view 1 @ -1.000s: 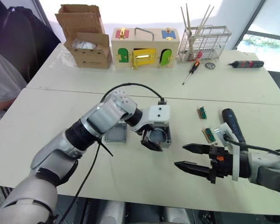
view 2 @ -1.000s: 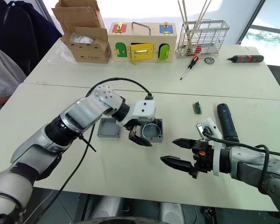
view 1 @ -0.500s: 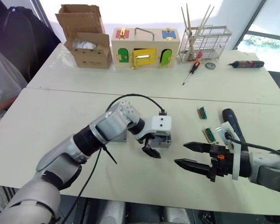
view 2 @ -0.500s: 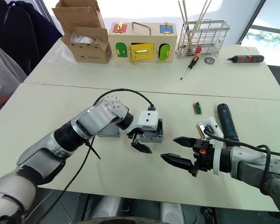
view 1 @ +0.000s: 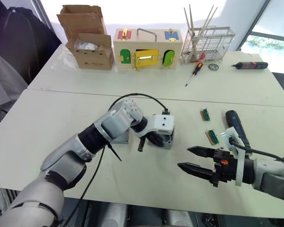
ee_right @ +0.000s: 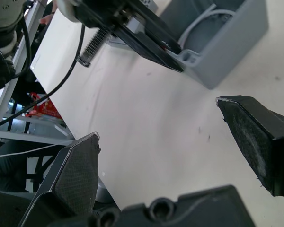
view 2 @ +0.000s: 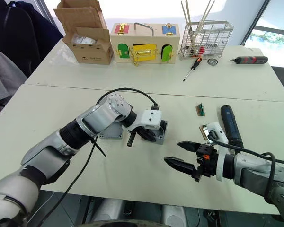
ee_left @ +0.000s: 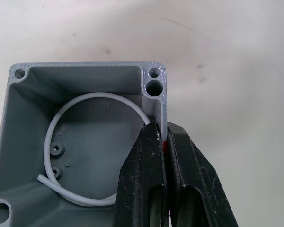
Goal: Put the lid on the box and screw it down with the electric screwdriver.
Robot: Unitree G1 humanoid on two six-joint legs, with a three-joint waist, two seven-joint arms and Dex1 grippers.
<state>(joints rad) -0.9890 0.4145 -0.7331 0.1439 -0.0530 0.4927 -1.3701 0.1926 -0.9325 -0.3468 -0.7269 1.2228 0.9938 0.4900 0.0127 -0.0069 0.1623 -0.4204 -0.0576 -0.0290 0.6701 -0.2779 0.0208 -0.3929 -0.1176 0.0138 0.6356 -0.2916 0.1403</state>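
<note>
White surface (view 1: 61, 118): left gripper (ee_left: 163, 142) fingers clamp box (ee_left: 85, 142) wall; right gripper (view 1: 195, 159) open. I advise steadying before lidding.

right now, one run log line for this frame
left tool: shut on box wall | right tool: open, empty, near box | lid: on table left of box, not fitted | electric screwdriver: untouched

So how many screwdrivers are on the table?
3: the electric screwdriver near the right gripper, a red-handled screwdriver by the wire basket, a dark driver far right.
</note>
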